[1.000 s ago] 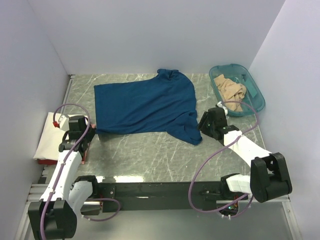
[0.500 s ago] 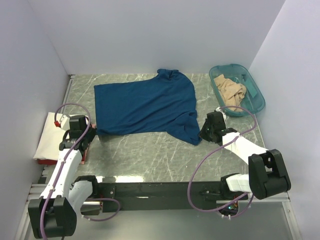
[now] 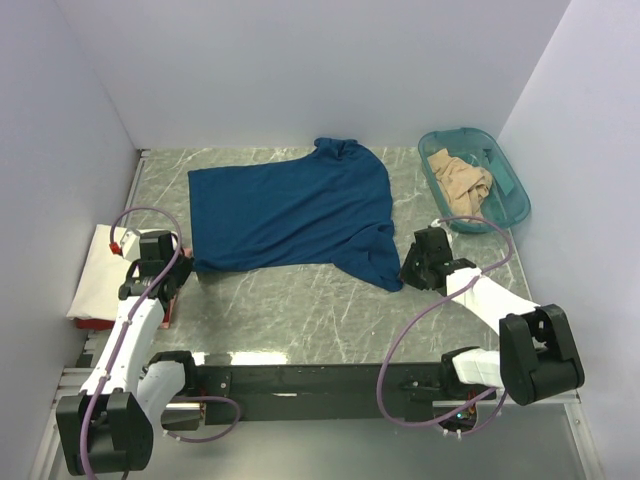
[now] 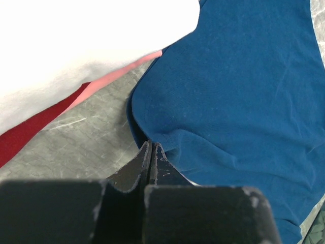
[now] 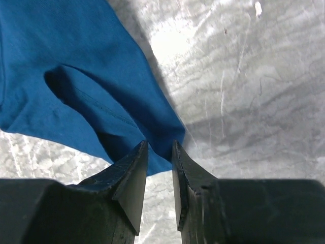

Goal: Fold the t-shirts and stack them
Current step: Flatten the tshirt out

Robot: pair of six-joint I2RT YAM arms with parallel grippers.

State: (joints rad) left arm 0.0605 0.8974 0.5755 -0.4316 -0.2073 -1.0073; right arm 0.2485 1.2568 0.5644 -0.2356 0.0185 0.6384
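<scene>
The dark navy t-shirt point(image 3: 290, 210) lies spread on the marble table, its collar towards the right. My left gripper point(image 3: 182, 264) is at the shirt's near-left hem corner. In the left wrist view its jaws point(image 4: 151, 146) are pressed shut on the edge of the navy cloth point(image 4: 244, 91). My right gripper point(image 3: 408, 272) is at the near-right sleeve. In the right wrist view it point(image 5: 160, 145) is open by a narrow gap, and the sleeve's tip point(image 5: 66, 66) lies between the fingertips. The cream-white t-shirt point(image 3: 100, 275) lies folded at the far left. The tan-beige t-shirt point(image 3: 460, 180) is crumpled in the tub.
The teal translucent tub point(image 3: 515, 200) stands at the back right by the wall. A red flat base point(image 3: 100, 322) lies under the cream-white shirt, and also shows in the left wrist view point(image 4: 30, 137). White walls close in the table on three sides.
My right gripper has moved a little nearer and lower, onto the sleeve's tip. The left gripper and the shirt have hardly moved.
</scene>
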